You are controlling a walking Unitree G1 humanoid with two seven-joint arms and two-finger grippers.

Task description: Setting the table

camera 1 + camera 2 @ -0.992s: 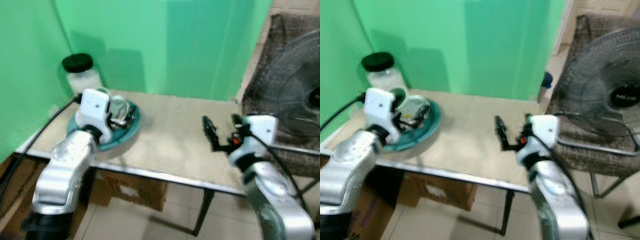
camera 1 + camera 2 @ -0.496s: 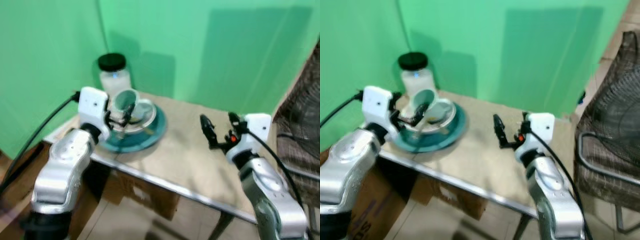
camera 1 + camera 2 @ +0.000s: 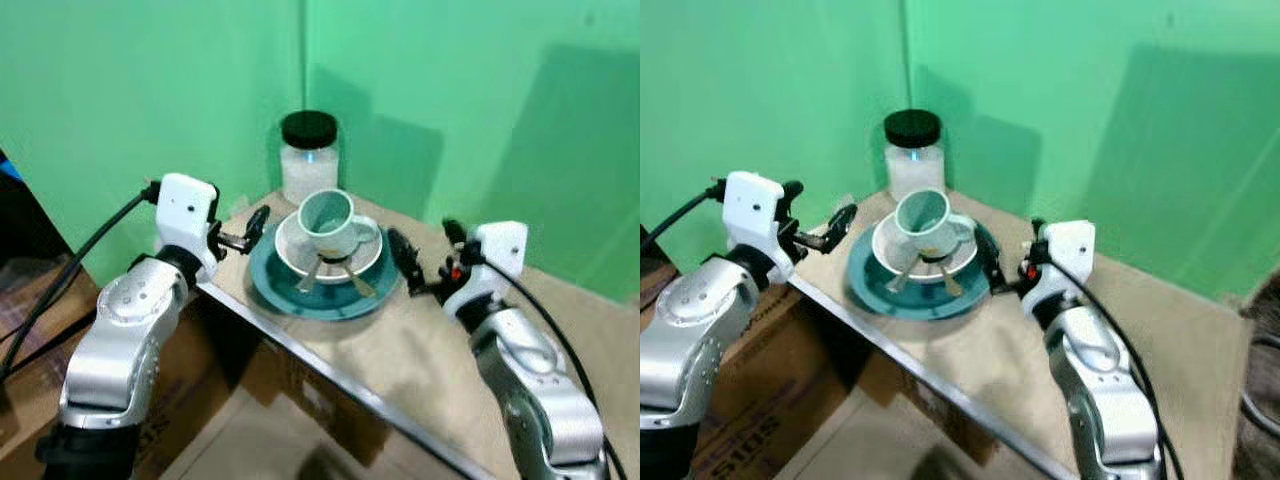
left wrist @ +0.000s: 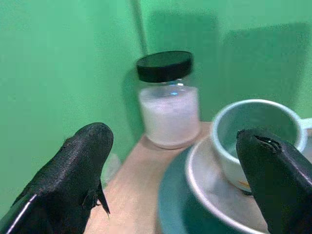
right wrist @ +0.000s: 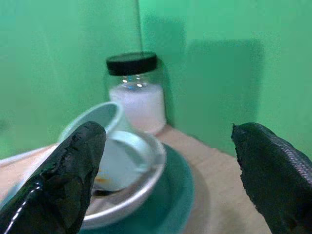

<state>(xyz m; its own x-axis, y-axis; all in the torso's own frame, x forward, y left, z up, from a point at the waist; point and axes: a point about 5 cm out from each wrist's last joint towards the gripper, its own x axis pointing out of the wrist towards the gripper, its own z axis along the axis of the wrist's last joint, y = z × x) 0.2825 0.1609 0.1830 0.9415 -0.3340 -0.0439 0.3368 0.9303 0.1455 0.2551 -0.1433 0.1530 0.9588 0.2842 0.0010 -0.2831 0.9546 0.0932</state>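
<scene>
At the far corner of the beige, metal-edged table [image 3: 430, 370], the dishes are all gathered in one stack; nothing is laid out as a place setting. Left gripper [image 3: 243, 232] hovers just beside the stack's left edge, fingers spread wide and empty. Right gripper [image 3: 425, 262] stands just beside the stack's right edge, likewise spread wide and holding nothing.

Between them lies the round teal plate [image 3: 300, 297]. On it rests a shallow white bowl [image 3: 290, 250], and in that bowl a pale green ceramic mug [image 3: 328, 222] sits tipped, mouth towards the camera, handle towards the right gripper. Two metal utensils [image 3: 340, 277] lie under the mug's near side, their handles reaching out over the teal plate; whether spoons or forks cannot be told.

Beyond the stack, near the green backdrop, stands a clear glass jar with a black lid [image 3: 308, 156], filled with a white substance.

Assessment: the task appears barely begun. Unstacking mug, bowl and utensils and spreading them over the table all remains outstanding.
</scene>
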